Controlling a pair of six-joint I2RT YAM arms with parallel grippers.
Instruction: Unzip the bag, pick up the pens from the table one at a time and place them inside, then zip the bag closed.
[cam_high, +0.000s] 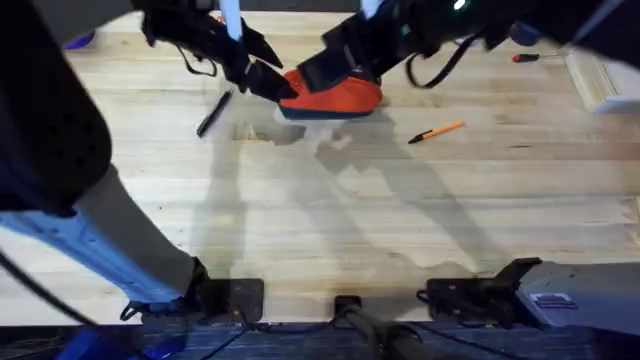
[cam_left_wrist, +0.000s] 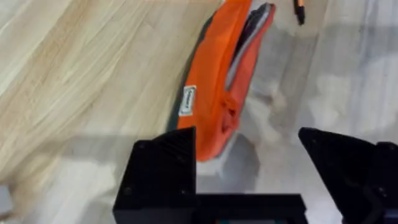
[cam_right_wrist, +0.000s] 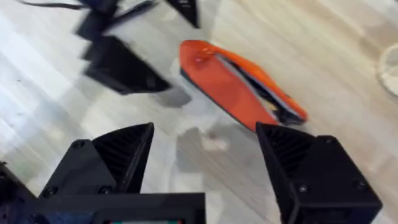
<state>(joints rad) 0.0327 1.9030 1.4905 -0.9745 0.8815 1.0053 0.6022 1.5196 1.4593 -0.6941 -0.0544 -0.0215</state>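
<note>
The orange bag (cam_high: 337, 97) lies on the table (cam_high: 330, 210) at the far middle. In the right wrist view a dark gap runs along the bag (cam_right_wrist: 233, 87) where the zipper is parted. My left gripper (cam_high: 268, 82) is open at the bag's left end, and the bag (cam_left_wrist: 214, 93) lies below its fingers (cam_left_wrist: 163, 171). My right gripper (cam_high: 338, 64) hovers open above the bag, with nothing between its fingers (cam_right_wrist: 118, 155). The black pen (cam_high: 214, 113) lies left of the bag. The orange pen (cam_high: 437, 131) lies to the right, its tip (cam_left_wrist: 298, 9) just past the bag's right end.
A red-handled screwdriver (cam_high: 530, 57) lies at the far right, beside a pale object (cam_high: 600, 80) at the table's right edge. The near half of the table is bare wood, crossed by the arms' shadows.
</note>
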